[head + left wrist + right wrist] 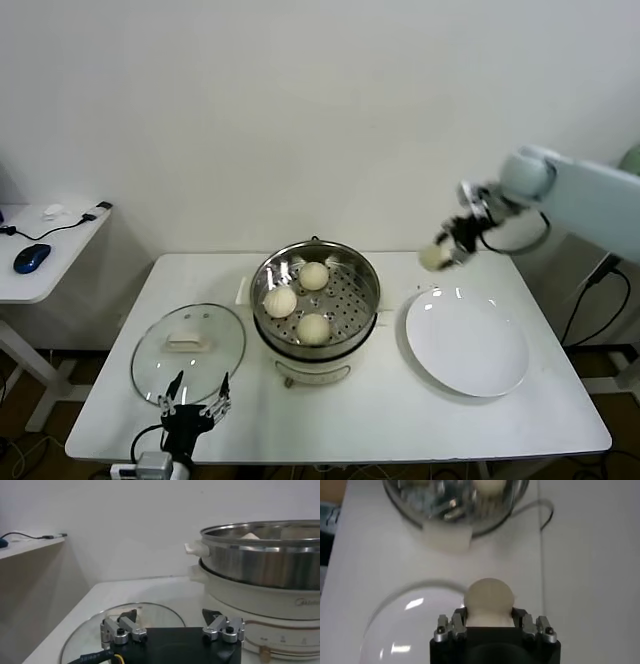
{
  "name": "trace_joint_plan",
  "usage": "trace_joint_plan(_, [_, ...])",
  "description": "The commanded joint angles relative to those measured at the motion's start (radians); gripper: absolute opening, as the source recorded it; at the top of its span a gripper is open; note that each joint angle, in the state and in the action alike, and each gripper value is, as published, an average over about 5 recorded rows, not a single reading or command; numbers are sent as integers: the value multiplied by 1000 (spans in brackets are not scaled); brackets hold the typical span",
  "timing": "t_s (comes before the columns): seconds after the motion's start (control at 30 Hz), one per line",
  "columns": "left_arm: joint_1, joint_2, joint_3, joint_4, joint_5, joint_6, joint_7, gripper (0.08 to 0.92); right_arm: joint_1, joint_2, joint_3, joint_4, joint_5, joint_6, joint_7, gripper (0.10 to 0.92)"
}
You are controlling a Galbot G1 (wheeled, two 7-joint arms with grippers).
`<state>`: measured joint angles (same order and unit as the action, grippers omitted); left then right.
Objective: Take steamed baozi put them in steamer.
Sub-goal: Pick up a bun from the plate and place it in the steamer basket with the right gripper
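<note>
Smooth cream baozi (488, 600) gripped in right tool (490, 622), left tool (172, 625) wide near steamer (265, 560) lid

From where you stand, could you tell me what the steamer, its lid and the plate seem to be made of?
Steamer: polished steel, judging by mirror-like reflections, on a glossy white base, probably plastic. Lid: clear glass, since the table shows through. Plate: glossy white, likely ceramic, though possibly melamine.
</note>
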<state>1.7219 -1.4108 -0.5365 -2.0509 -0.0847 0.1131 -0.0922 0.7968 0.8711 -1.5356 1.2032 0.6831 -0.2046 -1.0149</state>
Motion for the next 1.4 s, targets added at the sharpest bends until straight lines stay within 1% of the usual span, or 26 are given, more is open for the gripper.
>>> trace_joint_plan(0.03, [4,0,-1,1,4,-2,-1,823,248,230,-162,251,352,-138,137,605])
trace_joint_plan(0.17, [0,-1,0,-1,3,2,0,823,125,269,-154,266,286,-170,195,603])
trace_joint_plan(0.37, [-4,2,-2,-1,-1,4,4,823,-42,275,-168,190,105,-201,244,602])
trace_joint_plan(0.47, [-5,4,-4,1,-3,2,8,823,-114,258,-140,157,46,-219,265,603])
trace_joint_plan(0.77, [-9,4,-6,5,-4,0,14,823,-255,257,-5,78,5,-217,347,604])
trace_joint_plan(0.9, [-12,4,-4,8,-6,0,12,823,-268,268,28,56,2,-213,352,605])
trace_joint_plan(1.03, [-15,4,-4,9,-9,0,9,823,-224,263,11,65,17,-203,306,609])
trace_joint_plan(1.1, [-15,5,-4,8,-10,0,8,823,-186,257,-2,66,44,-182,265,627])
trace_joint_plan(1.3, [-13,6,-5,-1,-11,1,11,823,18,237,-101,20,188,-12,17,777])
trace_joint_plan(1.4, [-12,7,-6,-7,-11,0,15,823,73,197,-89,-7,262,26,-33,815])
